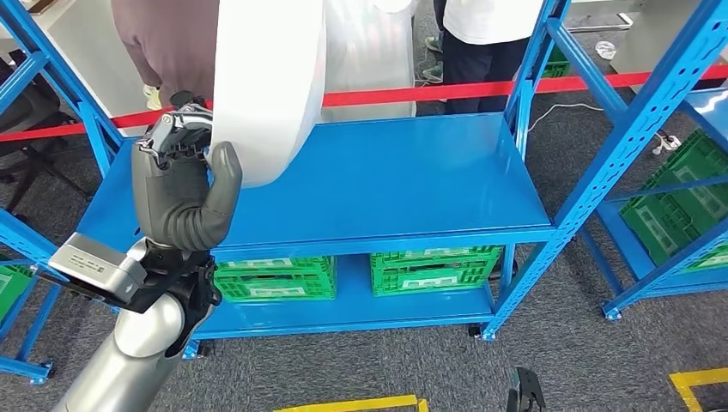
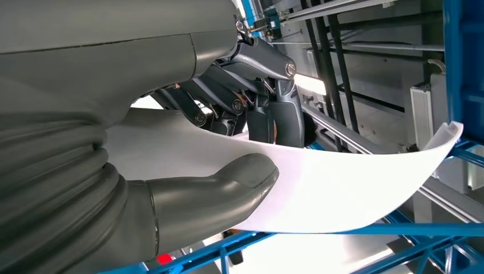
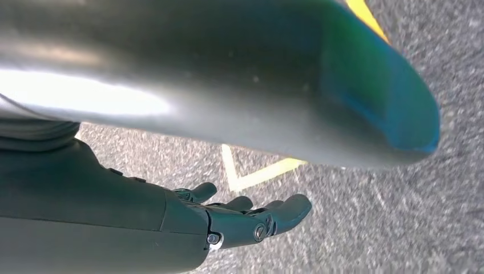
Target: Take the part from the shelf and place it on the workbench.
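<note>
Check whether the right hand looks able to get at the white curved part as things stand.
Probably not. The right hand hangs low with fingers spread over the grey floor, while the left hand holds the white curved part up over the blue shelf.

Before me stands a blue steel rack (image 1: pixel 378 184) on grey carpet (image 1: pixel 343 369), green crates (image 1: pixel 433 270) below, red barrier tape (image 1: pixel 481 89) behind.

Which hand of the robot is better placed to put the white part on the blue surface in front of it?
The left hand, in my judgement: it already grips the white part above the blue surface. The right hand hangs low over the floor, holding nothing.
</note>
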